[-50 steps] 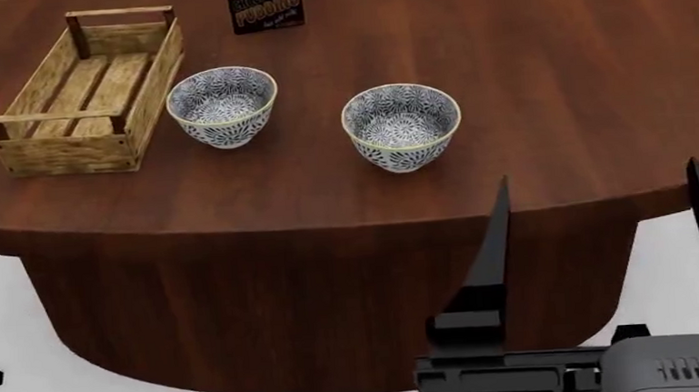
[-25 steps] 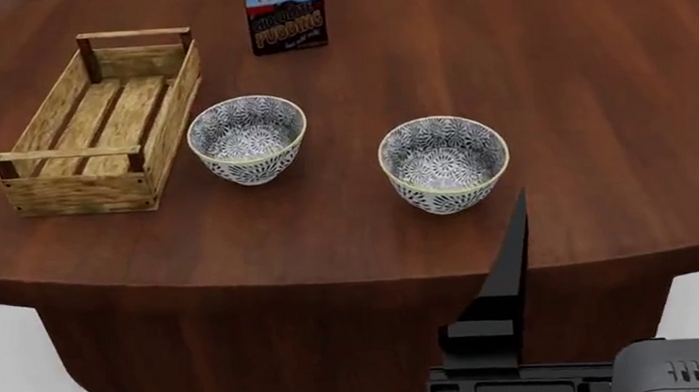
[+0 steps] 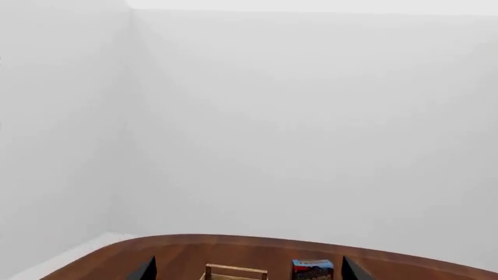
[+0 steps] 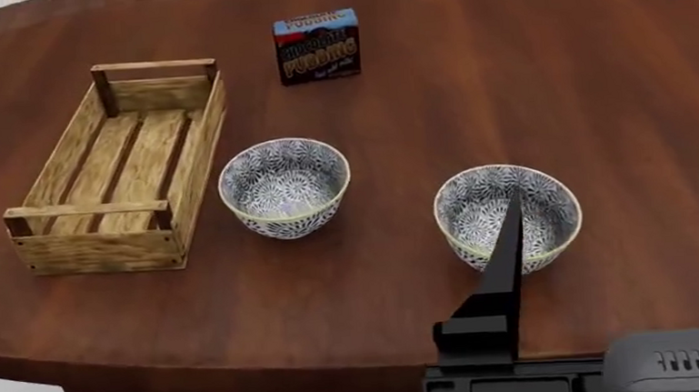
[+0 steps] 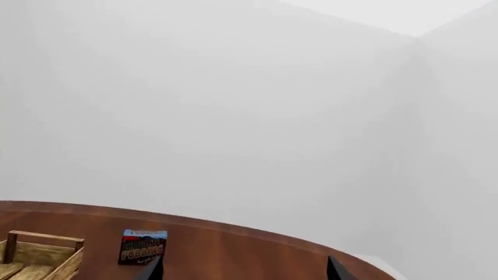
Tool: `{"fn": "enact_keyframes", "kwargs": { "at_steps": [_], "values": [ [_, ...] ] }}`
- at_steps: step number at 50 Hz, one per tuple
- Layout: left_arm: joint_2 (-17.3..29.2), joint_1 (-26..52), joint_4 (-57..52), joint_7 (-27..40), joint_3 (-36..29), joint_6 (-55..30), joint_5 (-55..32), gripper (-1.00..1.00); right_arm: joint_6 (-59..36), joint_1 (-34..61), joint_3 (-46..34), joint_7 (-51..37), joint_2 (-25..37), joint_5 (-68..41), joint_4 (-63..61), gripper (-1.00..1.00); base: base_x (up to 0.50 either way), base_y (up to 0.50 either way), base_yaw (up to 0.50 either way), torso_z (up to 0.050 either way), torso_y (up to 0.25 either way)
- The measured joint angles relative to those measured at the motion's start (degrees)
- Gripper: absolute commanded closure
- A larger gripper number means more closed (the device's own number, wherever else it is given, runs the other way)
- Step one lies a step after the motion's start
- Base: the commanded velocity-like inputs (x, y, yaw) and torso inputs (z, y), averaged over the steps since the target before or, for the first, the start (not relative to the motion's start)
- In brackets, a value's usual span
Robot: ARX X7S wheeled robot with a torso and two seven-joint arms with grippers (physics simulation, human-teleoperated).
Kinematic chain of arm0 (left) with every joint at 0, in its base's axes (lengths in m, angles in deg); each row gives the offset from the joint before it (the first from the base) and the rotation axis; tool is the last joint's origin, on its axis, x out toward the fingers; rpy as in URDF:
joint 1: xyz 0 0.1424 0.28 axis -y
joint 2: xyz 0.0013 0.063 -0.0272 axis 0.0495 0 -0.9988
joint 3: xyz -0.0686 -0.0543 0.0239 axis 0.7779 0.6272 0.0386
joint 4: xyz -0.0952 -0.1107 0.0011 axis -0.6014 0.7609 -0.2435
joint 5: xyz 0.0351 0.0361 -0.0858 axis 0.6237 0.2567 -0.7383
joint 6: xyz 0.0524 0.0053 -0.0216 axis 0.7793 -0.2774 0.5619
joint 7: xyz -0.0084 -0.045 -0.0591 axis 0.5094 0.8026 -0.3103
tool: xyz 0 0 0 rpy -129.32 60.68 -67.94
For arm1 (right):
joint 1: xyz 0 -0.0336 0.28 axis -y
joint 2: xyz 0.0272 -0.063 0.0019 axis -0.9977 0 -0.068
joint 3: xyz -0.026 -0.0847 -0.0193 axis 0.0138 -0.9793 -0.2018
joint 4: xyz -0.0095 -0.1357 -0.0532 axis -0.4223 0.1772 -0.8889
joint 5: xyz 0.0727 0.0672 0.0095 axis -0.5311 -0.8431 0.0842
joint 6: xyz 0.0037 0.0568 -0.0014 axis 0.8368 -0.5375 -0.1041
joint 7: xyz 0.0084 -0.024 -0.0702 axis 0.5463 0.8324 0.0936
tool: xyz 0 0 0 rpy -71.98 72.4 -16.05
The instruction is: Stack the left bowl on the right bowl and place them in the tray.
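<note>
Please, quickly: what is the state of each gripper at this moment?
Left gripper: open, black fingertips spread wide, holding nothing.
Right gripper: open, its two black fingers far apart, empty, well away from the right blue-and-white patterned bowl.

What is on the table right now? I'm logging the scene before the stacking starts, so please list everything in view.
table: one, dark reddish wood, round-edged, under everything.
tray: one, light wood, slatted, nothing in it, head view's left.
left bowl: one, white with dark pattern, just right of the tray.
right bowl: one, same pattern, apart from the left bowl.
pudding box: one, dark with red and blue, upright, behind the bowls.
right gripper: black, open, holding nothing.
left gripper: only dark fingertips show, spread apart, in its wrist view.
</note>
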Motion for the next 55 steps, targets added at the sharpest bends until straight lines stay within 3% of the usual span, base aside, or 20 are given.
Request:
{"fn": "enact_keyframes", "kwargs": {
  "at_steps": [29, 55],
  "values": [
    [2.6, 2.74, -0.21, 2.71, -4.14, 2.44, 0.12, -1.0, 1.56, -0.32, -0.65, 0.45, 0.89, 0.59, 0.45, -1.0, 0.39, 0.33, 0.0, 0.0, 0.001],
    [6.59, 8.64, -0.34, 6.25, -12.83, 6.78, 1.08, -1.0, 2.75, -0.63, -0.51, -0.39, 1.59, 0.24, 0.87, -1.0, 0.43, 0.21, 0.0, 0.0, 0.001]
  ]
}}
